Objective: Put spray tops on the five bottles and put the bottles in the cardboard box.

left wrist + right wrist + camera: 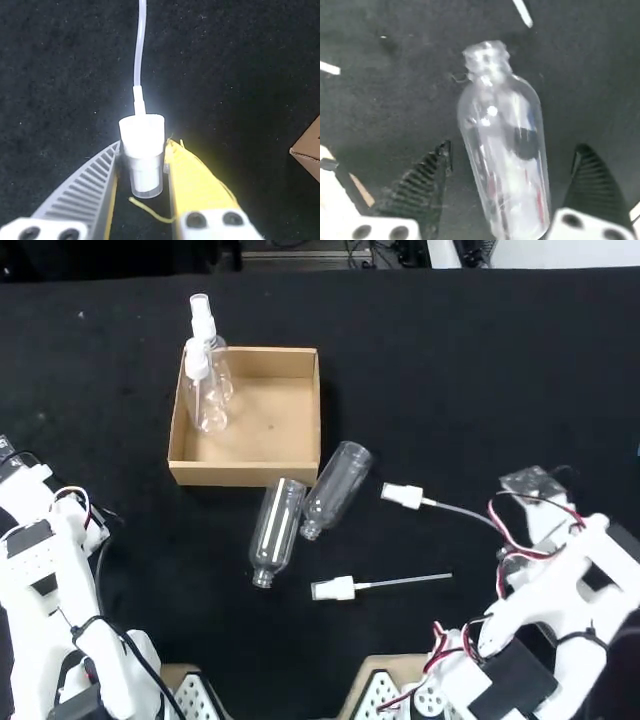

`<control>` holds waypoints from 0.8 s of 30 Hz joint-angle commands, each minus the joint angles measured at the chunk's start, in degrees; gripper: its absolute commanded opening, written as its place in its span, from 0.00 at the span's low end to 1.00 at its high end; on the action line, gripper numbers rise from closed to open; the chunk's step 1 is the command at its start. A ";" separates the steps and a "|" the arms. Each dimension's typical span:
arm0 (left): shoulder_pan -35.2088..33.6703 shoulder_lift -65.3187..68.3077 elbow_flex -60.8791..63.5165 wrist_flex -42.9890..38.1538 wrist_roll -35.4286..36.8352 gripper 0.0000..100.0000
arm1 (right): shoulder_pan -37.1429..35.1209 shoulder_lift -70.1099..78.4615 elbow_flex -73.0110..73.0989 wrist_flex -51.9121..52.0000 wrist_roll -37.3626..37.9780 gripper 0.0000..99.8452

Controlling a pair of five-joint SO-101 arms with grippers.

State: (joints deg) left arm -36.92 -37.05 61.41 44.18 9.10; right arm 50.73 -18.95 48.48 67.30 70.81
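The left gripper is clamping a white plastic spray top by its collar, squeezed between a grey ribbed finger and a yellow finger. The top's thin translucent tube is pointing straight away from the fingertips over the black table cover. A corner of the brown cardboard box is showing off to the yellow finger's side, apart from the gripper.

The right gripper is standing wide, its two black ribbed fingers spread with a gap on either side of a clear plastic bottle lying between them. The bottle's open threaded neck is pointing away from the gripper.

Seen from above, the box is sitting between the two arms and farther out, with two topped clear bottles standing in one far corner. Just in front of the box, one topless bottle and another topless bottle are lying side by side. Two loose spray tops, one nearer the right arm and one closer in, are lying beside them.
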 commanded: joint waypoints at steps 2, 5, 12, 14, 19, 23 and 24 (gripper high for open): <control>0.04 0.00 -0.57 -0.44 0.09 0.05 | -2.99 -2.68 0.57 -0.62 9.14 0.34; 0.04 -0.53 0.31 -0.79 0.09 0.05 | -1.76 -2.68 2.77 -4.22 15.12 0.32; 0.04 -0.53 0.40 -0.79 0.09 0.05 | 1.32 -2.68 5.23 -7.03 18.46 0.22; 0.04 -0.53 0.40 -0.88 0.09 0.05 | 1.49 -2.68 5.23 -6.86 18.37 0.15; 0.13 -0.53 0.48 -0.88 0.09 0.05 | 1.49 -3.21 7.08 -6.77 18.64 0.03; 0.22 -0.53 0.48 -0.88 0.09 0.05 | 0.53 -6.73 1.19 -3.43 15.21 0.01; 0.31 -0.53 0.40 -0.88 0.09 0.05 | -0.53 -8.57 -1.80 -0.62 12.40 0.01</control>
State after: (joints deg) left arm -36.92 -36.97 62.46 44.18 9.10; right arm 50.37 -21.14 55.34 61.14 88.92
